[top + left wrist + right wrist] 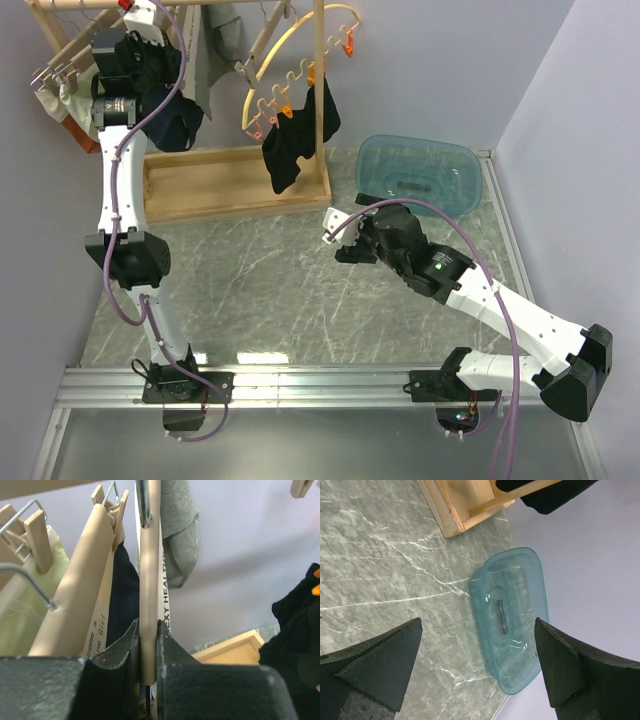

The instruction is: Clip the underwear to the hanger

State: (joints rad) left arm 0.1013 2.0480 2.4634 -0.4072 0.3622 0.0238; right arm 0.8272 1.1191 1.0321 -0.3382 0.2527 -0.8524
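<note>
Hanger is pinched by the raised left gripper; lower right gripper gapes apart.

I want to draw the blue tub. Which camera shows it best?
The right wrist view: the blue tub fills the middle, big and almost whole. The top external view shows it smaller, at the back right of the table. The left wrist view does not show it.
</note>
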